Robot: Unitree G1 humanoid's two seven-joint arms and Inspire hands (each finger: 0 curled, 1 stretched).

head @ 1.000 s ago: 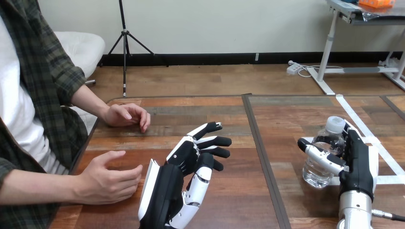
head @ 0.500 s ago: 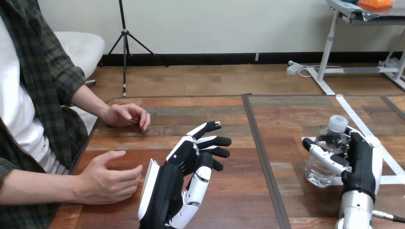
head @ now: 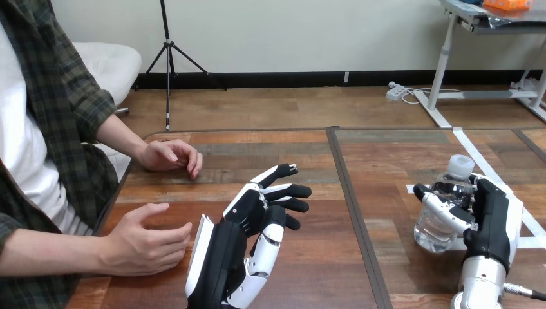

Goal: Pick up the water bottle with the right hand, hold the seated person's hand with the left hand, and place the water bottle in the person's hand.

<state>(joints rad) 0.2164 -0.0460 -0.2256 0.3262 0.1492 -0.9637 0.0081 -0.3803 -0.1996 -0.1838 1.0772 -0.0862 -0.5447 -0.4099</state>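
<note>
My right hand (head: 492,222), clamped round the clear plastic white-capped water bottle (head: 443,219), had shifted it slightly right; it stood upright, cap up, at the wooden table's (head: 386,161) near right. My left hand (head: 254,215) stayed spread open.

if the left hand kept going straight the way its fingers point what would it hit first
Probably nothing: the robot's black-and-white left hand points forward and rightward over the brown wooden table. The person's nearer hand sits to its left, the clear plastic water bottle far right.

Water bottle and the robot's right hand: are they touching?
Touching. In the head view the right hand curls its thumb across the water bottle.
</note>
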